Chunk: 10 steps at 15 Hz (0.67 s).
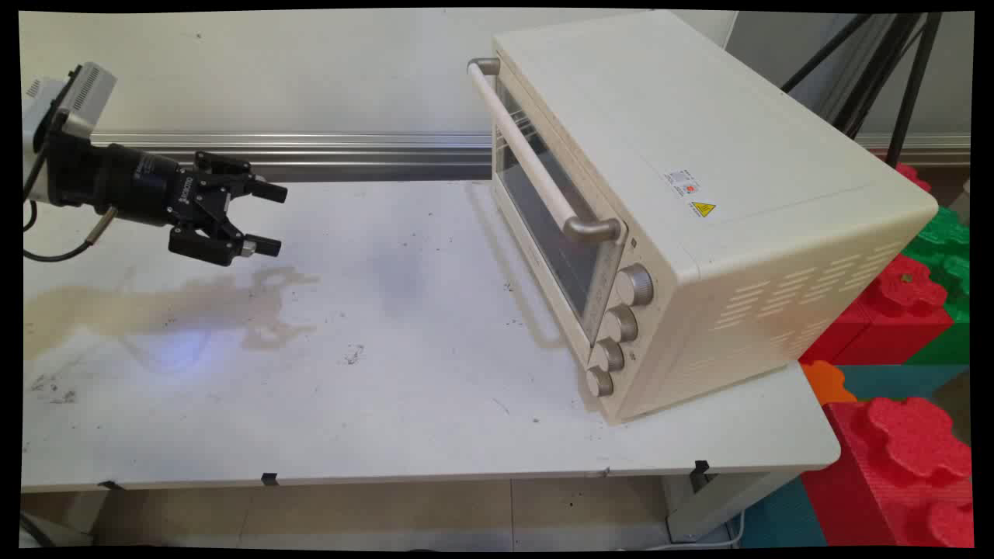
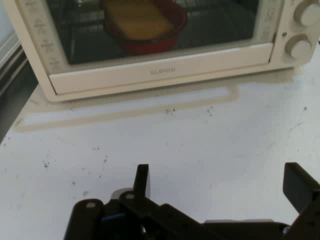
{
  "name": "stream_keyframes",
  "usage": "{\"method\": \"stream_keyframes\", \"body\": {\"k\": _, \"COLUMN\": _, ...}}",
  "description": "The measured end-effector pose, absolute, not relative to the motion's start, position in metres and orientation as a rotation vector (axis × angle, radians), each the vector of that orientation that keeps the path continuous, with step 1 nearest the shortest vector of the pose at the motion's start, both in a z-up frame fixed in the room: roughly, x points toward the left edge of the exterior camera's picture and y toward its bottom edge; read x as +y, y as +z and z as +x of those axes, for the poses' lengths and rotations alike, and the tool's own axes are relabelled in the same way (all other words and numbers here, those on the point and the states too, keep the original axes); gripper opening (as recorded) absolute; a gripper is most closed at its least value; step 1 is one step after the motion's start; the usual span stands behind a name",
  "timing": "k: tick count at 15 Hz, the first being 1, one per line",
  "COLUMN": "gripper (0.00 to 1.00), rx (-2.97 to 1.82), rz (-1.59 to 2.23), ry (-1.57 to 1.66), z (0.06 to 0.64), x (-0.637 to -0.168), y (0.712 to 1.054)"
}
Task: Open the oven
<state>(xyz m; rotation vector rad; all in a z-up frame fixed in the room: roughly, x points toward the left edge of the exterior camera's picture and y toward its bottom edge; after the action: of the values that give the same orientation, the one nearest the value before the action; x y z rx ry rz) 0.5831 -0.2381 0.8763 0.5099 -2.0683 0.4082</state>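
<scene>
Claw (image 1: 262, 219) at left of frame, held tilted downward above the surface (image 1: 388, 373), fingers spread apart, gripping nothing, aimed at the toaster oven (image 1: 699, 210) at right, well apart from it. Oven door shut; handle (image 1: 536, 163) faces the claw. Hand view: red dish (image 2: 145, 25) with yellowish food inside.

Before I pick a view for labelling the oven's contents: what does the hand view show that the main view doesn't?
Only the hand view shows, through the door glass, a red dish holding something yellow, and the brand lettering on the door's lower strip. Only the main view shows the oven's top, vented side, long door handle, all four knobs, plus red and green foam blocks beside the table. Both show the cream toaster oven with its door closed, the white table, and the open, empty pincer apart from the oven.
</scene>
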Motion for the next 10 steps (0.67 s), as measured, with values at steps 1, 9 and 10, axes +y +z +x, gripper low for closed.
{"method": "stream_keyframes", "body": {"k": 1, "gripper": 1.00, "rx": -2.062, "rz": 0.511, "ry": 0.411, "z": 0.583, "x": -0.239, "y": 0.878}}
{"method": "stream_keyframes", "body": {"k": 9, "gripper": 1.00, "rx": -1.989, "rz": 0.512, "ry": 0.441, "z": 0.571, "x": -0.253, "y": 0.898}}
{"method": "stream_keyframes", "body": {"k": 10, "gripper": 1.00, "rx": -1.980, "rz": 0.511, "ry": 0.444, "z": 0.569, "x": -0.255, "y": 0.900}}
